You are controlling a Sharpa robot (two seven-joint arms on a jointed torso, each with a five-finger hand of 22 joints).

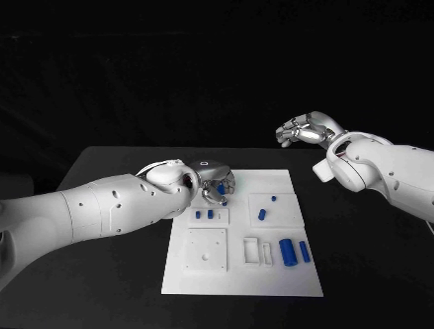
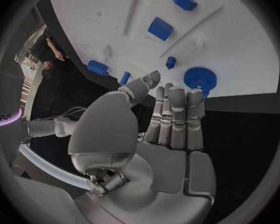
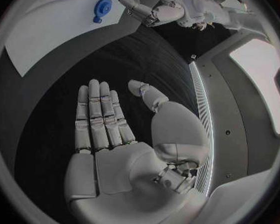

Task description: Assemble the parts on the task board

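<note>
The white task board [image 1: 246, 281] lies in the middle of the black table. My left hand [image 1: 214, 185] hovers over its far left corner; in the left wrist view its fingers [image 2: 177, 114] are straight and apart from the thumb, holding nothing. A blue gear [image 2: 199, 78] lies on the board just past those fingertips, with a small blue peg [image 2: 170, 61] beside it. Two short blue pieces [image 1: 205, 214] stand near the left hand, and two long blue cylinders [image 1: 295, 251] lie at the board's right. My right hand [image 1: 306, 129] is raised beyond the board's far right corner, its palm [image 3: 105, 134] flat and empty.
A white square plate [image 1: 207, 250] and white frames [image 1: 257, 251] sit on the board's near half. Two more blue pieces [image 1: 267, 208] rest in the right far recess. Bare black table [image 1: 375, 260] surrounds the board.
</note>
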